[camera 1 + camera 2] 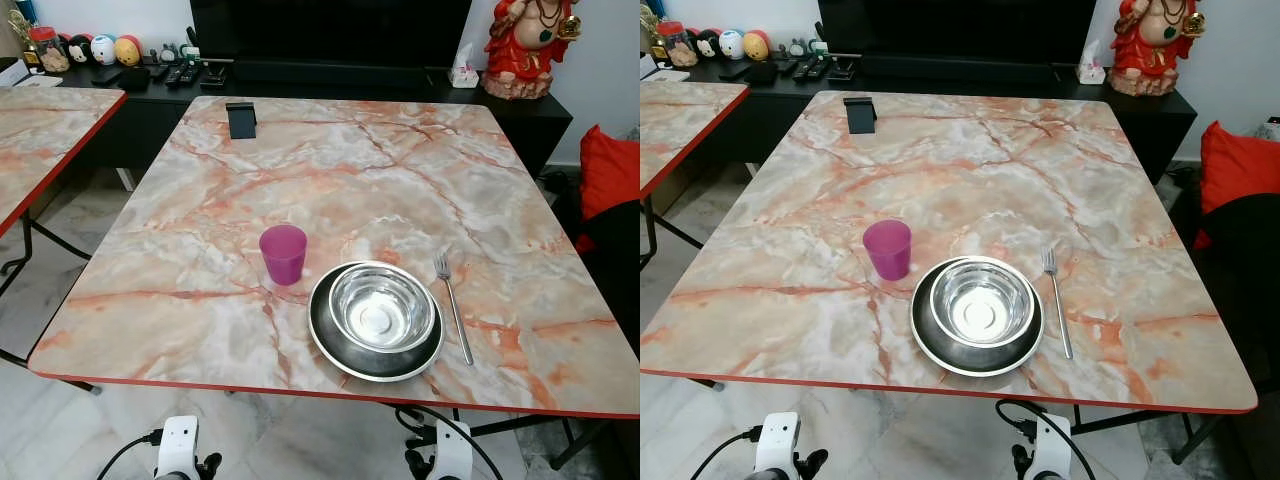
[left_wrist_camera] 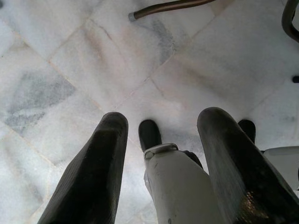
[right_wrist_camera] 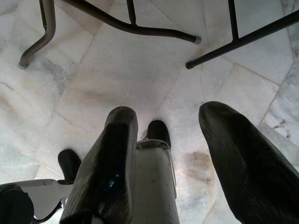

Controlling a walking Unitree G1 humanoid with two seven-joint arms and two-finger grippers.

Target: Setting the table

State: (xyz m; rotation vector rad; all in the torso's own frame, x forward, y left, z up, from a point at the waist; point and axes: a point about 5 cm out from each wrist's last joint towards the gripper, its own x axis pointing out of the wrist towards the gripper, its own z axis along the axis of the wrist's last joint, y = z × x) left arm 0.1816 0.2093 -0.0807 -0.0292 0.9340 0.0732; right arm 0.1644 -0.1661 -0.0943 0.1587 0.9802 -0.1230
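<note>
Resting on table (image 1: pixel 200 250), bowl (image 1: pixel 382 308) far above floor-pointing fingers (image 2: pixel 91 172)

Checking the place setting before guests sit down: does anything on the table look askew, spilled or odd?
Nothing spilled or tipped. The steel bowl sits centred in the dark plate, the purple cup stands upright to its left, and the fork lies beside it on the right. The only stray item is a small black object near the table's far edge.

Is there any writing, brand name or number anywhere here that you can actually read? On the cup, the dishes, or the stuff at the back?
No text can be read.
Purple cup, steel bowl, dark plate and fork: no markings seen.
Jar and tissue box on the sideboard: any print too small and blurred.
</note>
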